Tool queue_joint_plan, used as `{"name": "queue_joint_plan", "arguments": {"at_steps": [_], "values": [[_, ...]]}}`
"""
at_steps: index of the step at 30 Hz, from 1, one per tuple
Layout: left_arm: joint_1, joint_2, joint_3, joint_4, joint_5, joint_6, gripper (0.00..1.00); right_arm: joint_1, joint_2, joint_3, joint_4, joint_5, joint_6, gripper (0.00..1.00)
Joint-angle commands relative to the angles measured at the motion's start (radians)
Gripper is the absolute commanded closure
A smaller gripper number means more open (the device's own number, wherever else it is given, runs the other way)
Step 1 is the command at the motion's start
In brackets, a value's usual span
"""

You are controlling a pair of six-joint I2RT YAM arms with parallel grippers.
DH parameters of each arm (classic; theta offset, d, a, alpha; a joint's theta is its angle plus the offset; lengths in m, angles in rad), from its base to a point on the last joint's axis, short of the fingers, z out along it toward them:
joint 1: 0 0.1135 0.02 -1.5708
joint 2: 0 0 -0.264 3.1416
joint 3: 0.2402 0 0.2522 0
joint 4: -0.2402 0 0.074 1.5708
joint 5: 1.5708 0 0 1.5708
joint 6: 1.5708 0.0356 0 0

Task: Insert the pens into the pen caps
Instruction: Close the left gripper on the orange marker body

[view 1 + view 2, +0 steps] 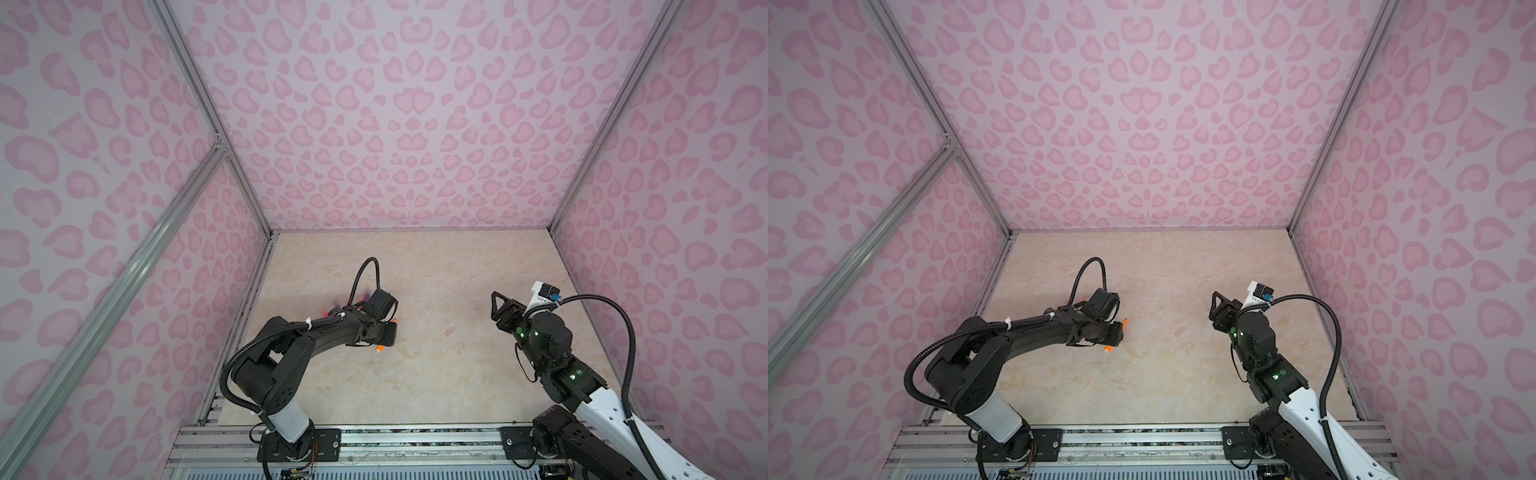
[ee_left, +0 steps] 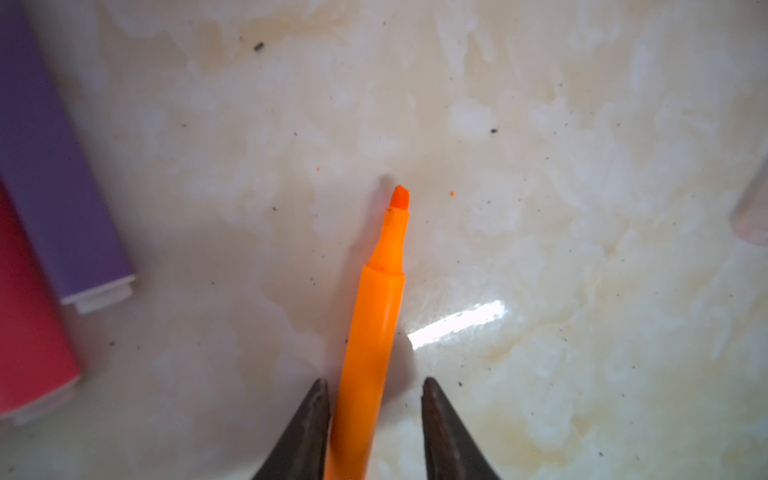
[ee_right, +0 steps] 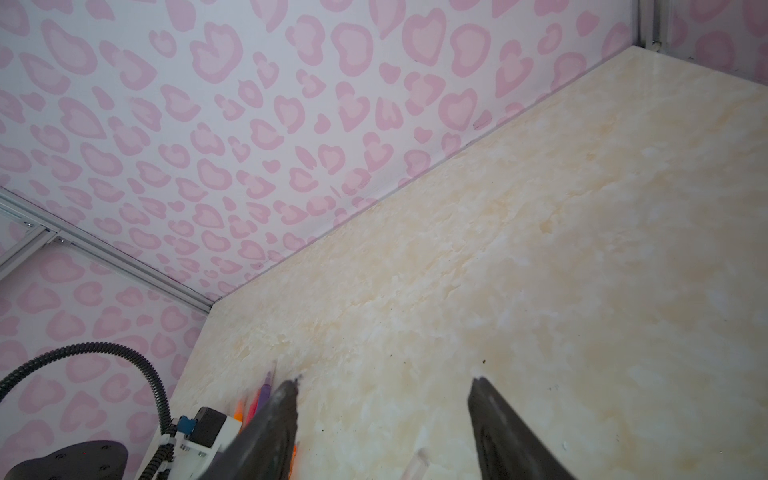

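Marble surface point(image 1: 436, 374) | left end effector point(image 2: 376, 380) straddles orange pen point(image 2: 376, 324), unpinched: centre before you squeeze | right end effector point(image 3: 384, 382) spread, empty

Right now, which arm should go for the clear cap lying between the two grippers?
Right. The right gripper is open and empty, and the clear cap shows between its fingers in the right wrist view. The left gripper has the orange pen between its fingers.

Pink leopard-print walls point(image 1: 415, 124), beige marbled tabletop point(image 1: 436, 374)
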Motion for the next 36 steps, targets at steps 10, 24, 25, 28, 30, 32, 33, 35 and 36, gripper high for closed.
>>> {"name": "queue_joint_plan", "arguments": {"at_steps": [10, 24, 25, 28, 30, 32, 33, 35, 36], "values": [[-0.02, 0.005, 0.016, -0.084, -0.099, 0.011, 0.67, -0.007, -0.018, -0.01, 0.009, -0.007, 0.008, 0.34], [-0.065, 0.016, 0.06, -0.151, -0.224, 0.033, 0.68, -0.013, -0.035, -0.015, 0.005, -0.01, 0.014, 0.33], [-0.064, 0.016, 0.06, -0.152, -0.228, 0.033, 0.68, -0.012, -0.037, -0.016, 0.006, -0.011, 0.014, 0.33], [-0.064, 0.024, 0.067, -0.156, -0.222, 0.038, 0.71, -0.015, -0.04, -0.034, 0.02, -0.005, 0.014, 0.33], [-0.066, 0.028, 0.069, -0.157, -0.221, 0.039, 0.73, -0.019, -0.039, -0.029, 0.011, -0.007, 0.013, 0.33], [-0.066, 0.029, 0.068, -0.158, -0.225, 0.039, 0.75, -0.021, -0.043, -0.02, -0.001, -0.012, 0.011, 0.33], [-0.066, 0.029, 0.069, -0.158, -0.227, 0.039, 0.76, -0.02, -0.048, -0.021, -0.002, -0.011, 0.011, 0.33], [-0.066, 0.028, 0.07, -0.16, -0.228, 0.039, 0.78, -0.021, -0.06, -0.028, -0.003, -0.007, 0.011, 0.33], [-0.065, 0.029, 0.072, -0.159, -0.225, 0.041, 0.8, -0.023, -0.067, -0.031, -0.005, -0.005, 0.011, 0.33]]}}
